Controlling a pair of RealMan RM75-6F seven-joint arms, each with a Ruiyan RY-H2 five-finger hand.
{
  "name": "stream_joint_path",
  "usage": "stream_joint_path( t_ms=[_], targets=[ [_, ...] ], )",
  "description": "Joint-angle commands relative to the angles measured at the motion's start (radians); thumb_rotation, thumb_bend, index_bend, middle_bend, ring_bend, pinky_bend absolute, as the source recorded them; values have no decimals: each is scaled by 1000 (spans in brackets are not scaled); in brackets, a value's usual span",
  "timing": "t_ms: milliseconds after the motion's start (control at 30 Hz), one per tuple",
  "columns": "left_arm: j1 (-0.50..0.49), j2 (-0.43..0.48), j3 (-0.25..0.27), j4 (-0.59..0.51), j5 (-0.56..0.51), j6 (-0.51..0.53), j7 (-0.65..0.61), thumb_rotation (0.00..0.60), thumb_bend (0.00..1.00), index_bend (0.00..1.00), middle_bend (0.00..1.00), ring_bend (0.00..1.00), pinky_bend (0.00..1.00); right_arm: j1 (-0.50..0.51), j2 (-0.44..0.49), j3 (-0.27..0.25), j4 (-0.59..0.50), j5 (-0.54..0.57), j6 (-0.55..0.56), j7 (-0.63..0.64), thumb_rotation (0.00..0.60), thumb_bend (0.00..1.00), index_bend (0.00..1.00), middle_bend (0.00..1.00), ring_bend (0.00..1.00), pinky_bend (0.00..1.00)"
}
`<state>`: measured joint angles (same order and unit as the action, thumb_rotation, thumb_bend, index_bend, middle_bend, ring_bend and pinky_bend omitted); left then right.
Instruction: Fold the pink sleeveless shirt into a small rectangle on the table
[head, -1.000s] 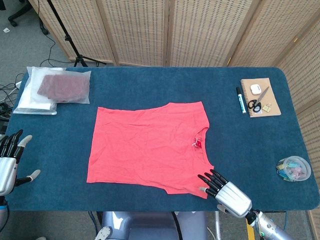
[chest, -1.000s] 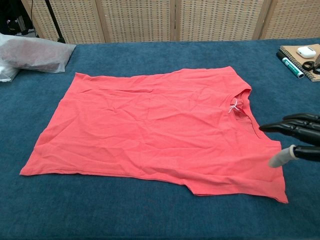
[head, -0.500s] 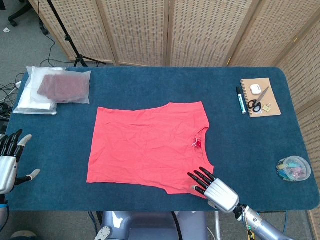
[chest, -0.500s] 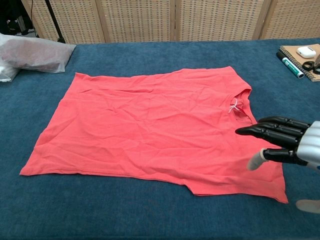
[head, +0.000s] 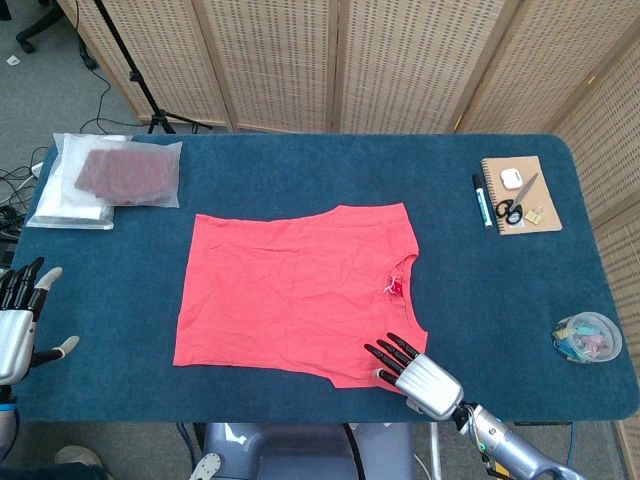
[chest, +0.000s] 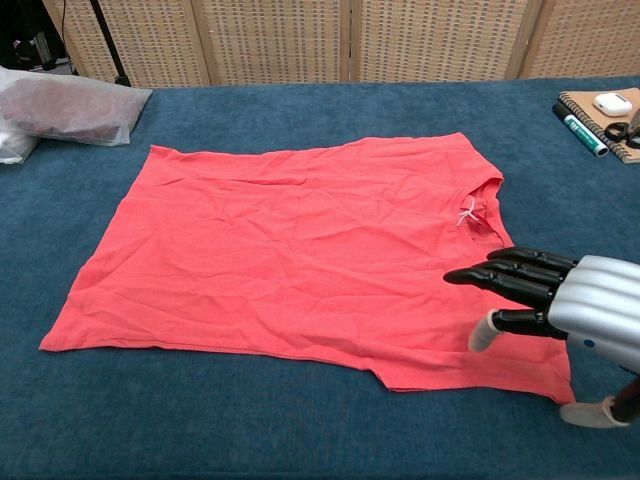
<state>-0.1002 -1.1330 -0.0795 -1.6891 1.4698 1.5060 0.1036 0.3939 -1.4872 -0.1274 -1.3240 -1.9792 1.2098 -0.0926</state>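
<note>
The black fingers (chest: 505, 277) of the right hand (head: 412, 367) are stretched out flat and slightly apart, holding nothing, and they lie over the near right corner of the pink sleeveless shirt (head: 300, 290); whether they press the cloth or hang just above it cannot be told. The silver back of that hand sits at the near table edge. The shirt is spread out flat and unfolded in the middle of the dark blue carpeted table (head: 480, 290), its neckline with a small white tag toward the right. The left hand (head: 20, 318) is well apart from the shirt at the near left edge, its fingers spread and empty. Farther out lie a clear plastic bag with dark red cloth (head: 125, 175) at the far left, a brown spiral notebook (head: 520, 195) at the far right, and a small clear tub of pastel clips (head: 587, 336) near the right edge.
</note>
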Motion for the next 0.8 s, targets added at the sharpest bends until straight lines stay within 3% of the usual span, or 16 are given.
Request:
stream_joint_path(
  t_ms=[33, 267, 600, 800],
  targets=[
    [-2, -2, -3, 2, -7, -4, 4, 600, 0, 0, 0, 0, 0, 6, -9, 0, 9, 9, -4, -1, 600, 0, 304, 0, 0, 0],
    [-6, -7, -7, 5, -22, -13, 12, 600, 0, 0, 0, 0, 0, 12, -33, 9, 49, 42, 10, -8, 600, 72, 307, 0, 0, 0],
    [-8, -13, -6, 6, -27, -15, 22, 600, 0, 0, 0, 0, 0, 16, -47, 4, 81, 64, 36, -4, 600, 390, 312, 0, 0, 0],
    [-8, -12, -4, 7, -27, -15, 22, 600, 0, 0, 0, 0, 0, 22, -50, -5, 82, 72, 35, -11, 600, 440, 333, 0, 0, 0]
  ],
)
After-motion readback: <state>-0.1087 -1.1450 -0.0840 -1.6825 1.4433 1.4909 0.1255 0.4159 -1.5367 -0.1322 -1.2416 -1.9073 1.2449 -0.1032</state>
